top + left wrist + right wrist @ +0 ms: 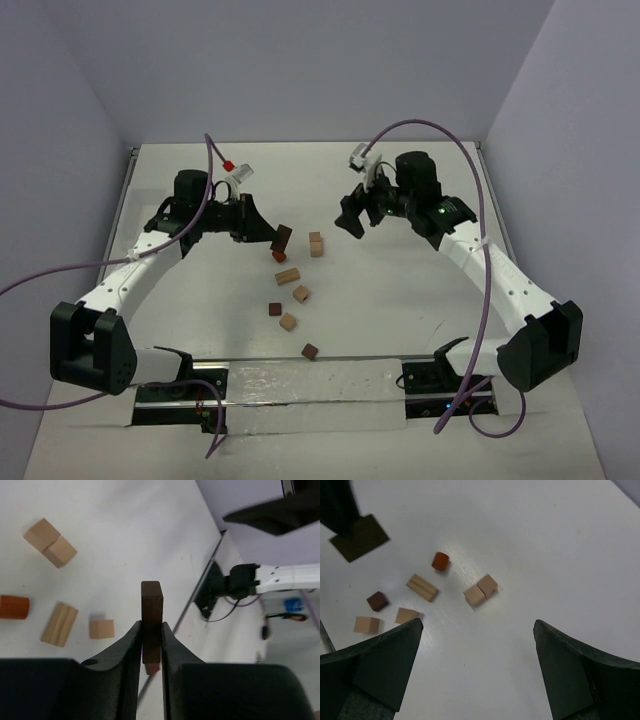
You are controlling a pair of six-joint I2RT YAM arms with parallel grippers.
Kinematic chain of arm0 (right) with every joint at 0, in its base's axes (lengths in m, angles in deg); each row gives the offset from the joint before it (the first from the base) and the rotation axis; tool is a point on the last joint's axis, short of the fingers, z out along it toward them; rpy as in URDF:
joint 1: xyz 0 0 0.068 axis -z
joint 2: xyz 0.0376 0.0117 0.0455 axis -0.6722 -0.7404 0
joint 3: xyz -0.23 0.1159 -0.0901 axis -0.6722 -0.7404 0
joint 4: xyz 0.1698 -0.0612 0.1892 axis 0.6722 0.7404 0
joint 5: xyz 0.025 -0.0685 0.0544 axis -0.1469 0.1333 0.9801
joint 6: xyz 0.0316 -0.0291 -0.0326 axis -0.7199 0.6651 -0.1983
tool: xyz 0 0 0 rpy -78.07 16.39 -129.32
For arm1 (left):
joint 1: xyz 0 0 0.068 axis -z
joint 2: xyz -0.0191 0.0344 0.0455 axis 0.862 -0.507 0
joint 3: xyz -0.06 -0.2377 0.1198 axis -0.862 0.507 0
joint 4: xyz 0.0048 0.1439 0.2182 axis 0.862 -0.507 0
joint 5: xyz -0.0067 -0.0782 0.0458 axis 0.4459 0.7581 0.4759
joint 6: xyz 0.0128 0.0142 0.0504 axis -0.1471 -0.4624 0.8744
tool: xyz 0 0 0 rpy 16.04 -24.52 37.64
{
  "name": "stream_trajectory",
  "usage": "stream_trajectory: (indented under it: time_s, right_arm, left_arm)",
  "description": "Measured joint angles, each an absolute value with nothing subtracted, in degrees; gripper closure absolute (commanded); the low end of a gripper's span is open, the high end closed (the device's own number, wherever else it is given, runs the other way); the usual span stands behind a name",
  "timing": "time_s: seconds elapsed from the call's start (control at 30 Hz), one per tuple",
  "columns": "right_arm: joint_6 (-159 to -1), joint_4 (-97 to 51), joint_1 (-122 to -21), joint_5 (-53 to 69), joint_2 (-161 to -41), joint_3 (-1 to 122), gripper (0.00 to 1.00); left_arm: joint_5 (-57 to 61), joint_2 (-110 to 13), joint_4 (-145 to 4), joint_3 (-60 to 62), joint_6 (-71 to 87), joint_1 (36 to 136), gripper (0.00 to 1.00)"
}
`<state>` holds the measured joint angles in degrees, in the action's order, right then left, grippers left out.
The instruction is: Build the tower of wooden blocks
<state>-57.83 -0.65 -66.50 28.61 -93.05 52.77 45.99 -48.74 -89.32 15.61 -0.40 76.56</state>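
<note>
My left gripper (272, 233) is shut on a dark brown wood bar (152, 615), which stands upright between its fingers above the table. It shows as a dark block (283, 237) from above and at the top left (359, 536) of the right wrist view. Just below it lies a reddish-brown block (279, 256). Two tan cubes (316, 244) touch side by side on the table (480, 590). A tan bar (288, 276) and more cubes (301, 294) lie loose nearer the bases. My right gripper (352, 222) hangs open and holds nothing (477, 625). No tower is in view.
A dark cube (275, 309), a tan cube (288, 321) and a reddish-brown cube (310, 351) trail toward the near rail (300, 385). Purple cables loop from both arms. Walls close the table on three sides.
</note>
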Motion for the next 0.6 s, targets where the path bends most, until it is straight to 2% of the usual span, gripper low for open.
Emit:
stream_trajectory:
  time_s: [0.27, 0.6]
  right_arm:
    - [-49.15, 0.89, -74.97, 33.02, -100.40, 61.40, 0.00]
    - [-44.17, 1.33, -79.50, 30.26, -100.40, 61.10, 0.00]
  left_arm:
    - [51.37, -53.18, -80.96, 18.47, -13.03, 74.06, 1.00]
    - [53.53, -53.02, -66.66, 23.21, -24.53, 73.89, 1.00]
